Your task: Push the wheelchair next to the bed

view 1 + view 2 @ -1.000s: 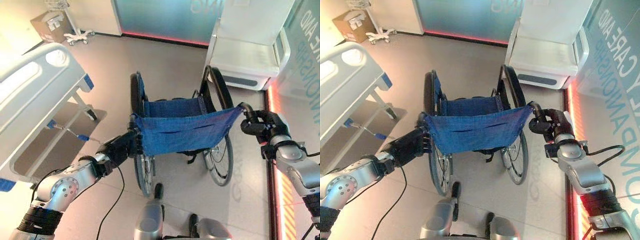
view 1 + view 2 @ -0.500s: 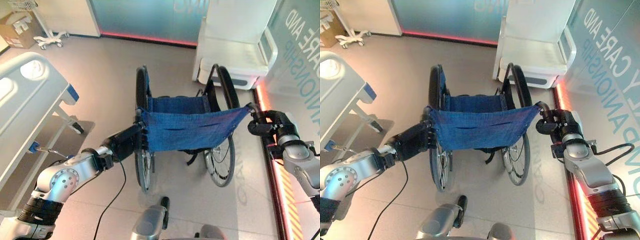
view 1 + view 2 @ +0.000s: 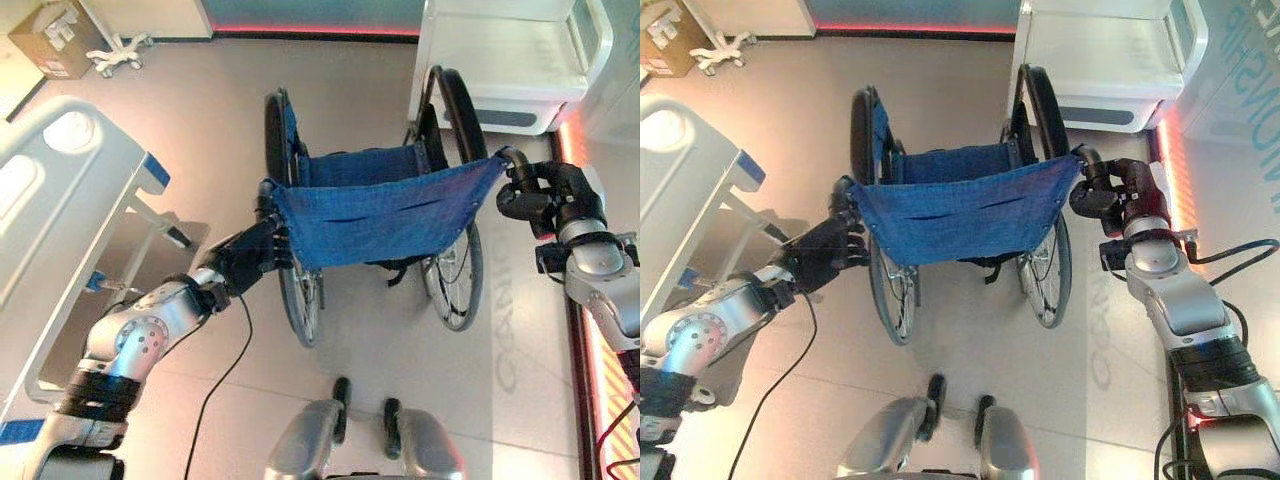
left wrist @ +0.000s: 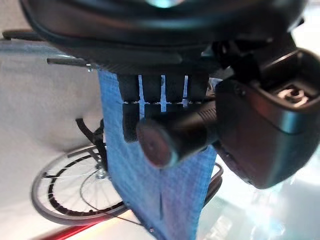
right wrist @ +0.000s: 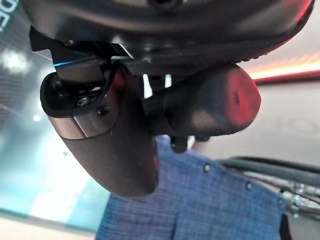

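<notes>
Right, you've got both push handles: left hand and right hand are each wrapped round one. Wheelchair sits mid-floor, well apart from the bed at left, so most of the push remains.

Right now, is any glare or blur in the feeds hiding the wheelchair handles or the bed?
Eye views: red strip light glows along the floor on the right, beside the right hand; the wheelchair and bed read clearly. Left wrist view: the left hand and handle are soft, glare below. Right wrist view: close hand blurred.
</notes>
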